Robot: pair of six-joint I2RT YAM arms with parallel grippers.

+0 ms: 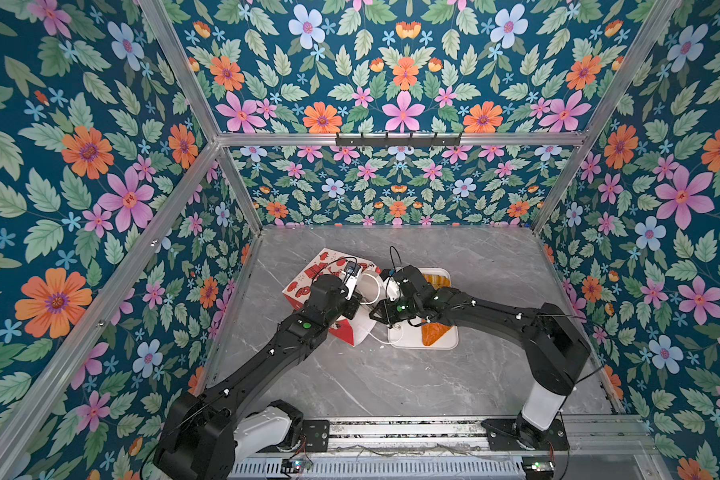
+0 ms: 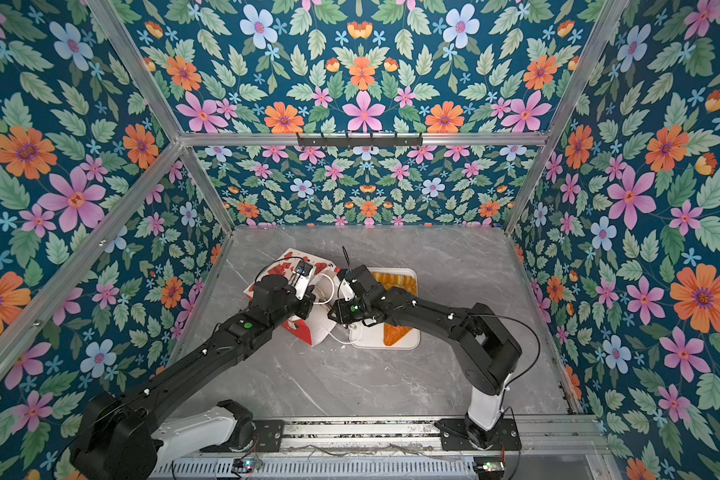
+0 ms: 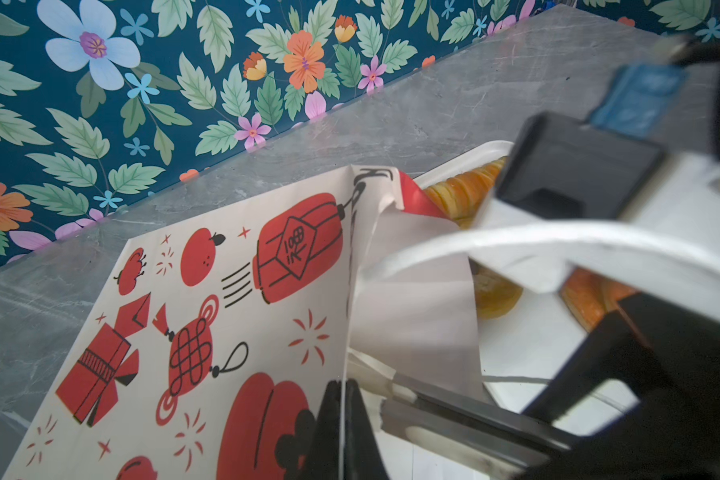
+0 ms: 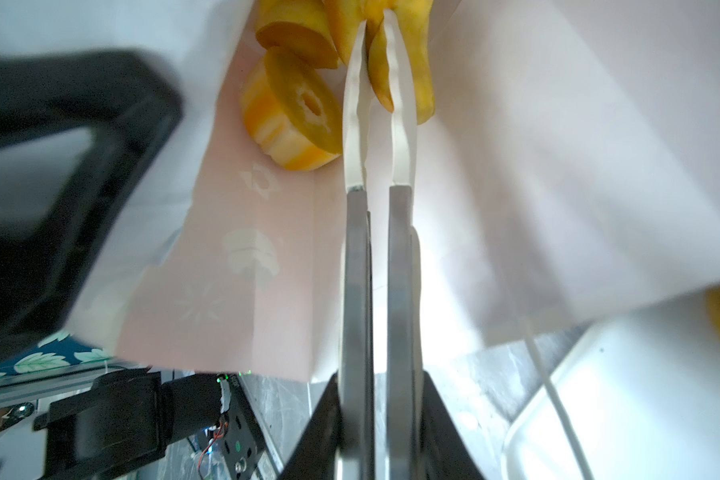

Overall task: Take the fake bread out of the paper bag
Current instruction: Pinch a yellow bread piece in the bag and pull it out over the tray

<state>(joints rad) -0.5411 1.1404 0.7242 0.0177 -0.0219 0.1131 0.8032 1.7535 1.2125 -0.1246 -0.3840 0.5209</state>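
The paper bag (image 1: 313, 272) (image 2: 281, 266), white with red prints, lies on its side with its mouth toward the tray. My left gripper (image 3: 343, 386) is shut on the rim of the paper bag (image 3: 208, 316) and holds the mouth up. The right gripper (image 4: 377, 25) reaches deep inside the bag (image 4: 537, 187), its white fingertips (image 4: 356, 95) shut on a yellow piece of fake bread (image 4: 381, 75). Beside them inside the bag lie a ring pastry (image 4: 296, 120) and another yellow piece (image 4: 296, 37). In both top views the bag hides the right fingertips.
A white tray (image 1: 408, 338) (image 2: 368, 338) (image 3: 516, 345) sits right of the bag. On it lie a striped loaf (image 1: 435, 277) (image 2: 395, 277) (image 3: 466, 191), an orange triangle (image 1: 433, 332) (image 2: 393, 334) (image 3: 587, 299) and a round bun (image 3: 495, 295). White cord handles (image 1: 391, 338) trail onto the tray.
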